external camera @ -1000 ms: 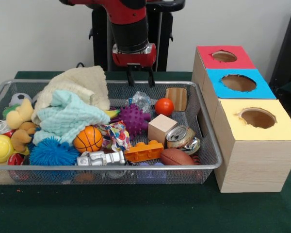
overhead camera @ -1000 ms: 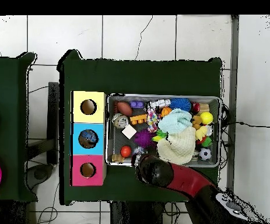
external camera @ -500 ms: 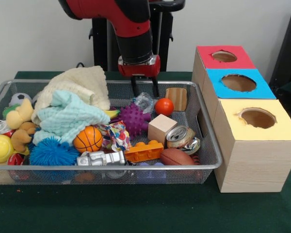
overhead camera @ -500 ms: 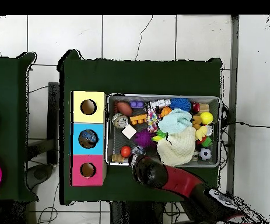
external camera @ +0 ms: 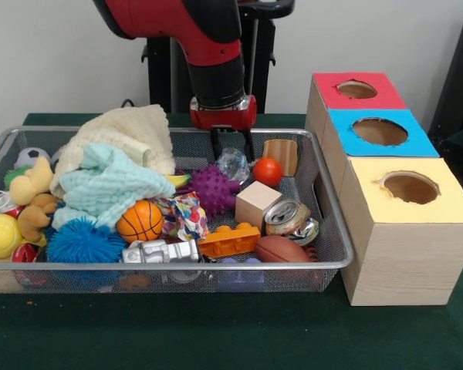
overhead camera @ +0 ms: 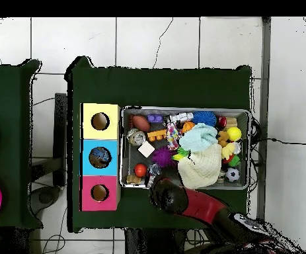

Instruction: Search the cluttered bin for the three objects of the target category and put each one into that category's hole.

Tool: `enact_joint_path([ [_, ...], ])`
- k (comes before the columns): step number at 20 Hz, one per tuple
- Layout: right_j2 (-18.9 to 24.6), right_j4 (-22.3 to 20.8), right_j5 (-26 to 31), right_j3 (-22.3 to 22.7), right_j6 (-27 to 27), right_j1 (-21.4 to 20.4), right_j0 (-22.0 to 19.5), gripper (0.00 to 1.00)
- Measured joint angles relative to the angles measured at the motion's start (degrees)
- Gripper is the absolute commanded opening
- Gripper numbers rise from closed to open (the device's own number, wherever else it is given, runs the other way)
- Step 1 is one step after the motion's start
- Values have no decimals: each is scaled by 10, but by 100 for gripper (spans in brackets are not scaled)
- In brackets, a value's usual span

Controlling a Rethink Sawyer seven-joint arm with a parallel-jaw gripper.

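The wire mesh bin (external camera: pixel 170 266) is full of toys and cloths; it also shows in the overhead view (overhead camera: pixel 185 110). The hole (external camera: pixel 380 131) in the blue-topped box lies to its right, and in the overhead view (overhead camera: pixel 100 157) something blue shows inside it. My gripper (external camera: pixel 232 153) is open and low at the bin's far side. Its fingers stand on either side of a crumpled clear wrapper (external camera: pixel 233 165). A red ball (external camera: pixel 267 171) lies just right of it and a purple spiky ball (external camera: pixel 211 189) just in front. In the overhead view the arm (overhead camera: pixel 168 195) hides the gripper.
Red-topped box (external camera: pixel 356 90) and yellow-topped box (external camera: pixel 409 187) flank the blue one. The bin also holds a wooden cube (external camera: pixel 258 203), a crushed can (external camera: pixel 287 217), a football (external camera: pixel 282 249), an orange brick (external camera: pixel 228 240), a basketball (external camera: pixel 140 221), a mint cloth (external camera: pixel 112 185) and a cream cloth (external camera: pixel 131 135).
The arm has come down and slightly right at the bin's far side, bringing the gripper over the clear wrapper. The red ball has shifted slightly to the right.
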Motion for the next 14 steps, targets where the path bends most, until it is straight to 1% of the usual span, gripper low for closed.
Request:
enact_joint_path([
  [8,-1,-24,-30,-3,0,11,0,100],
  [14,-8,-41,-52,-3,0,12,0,100],
])
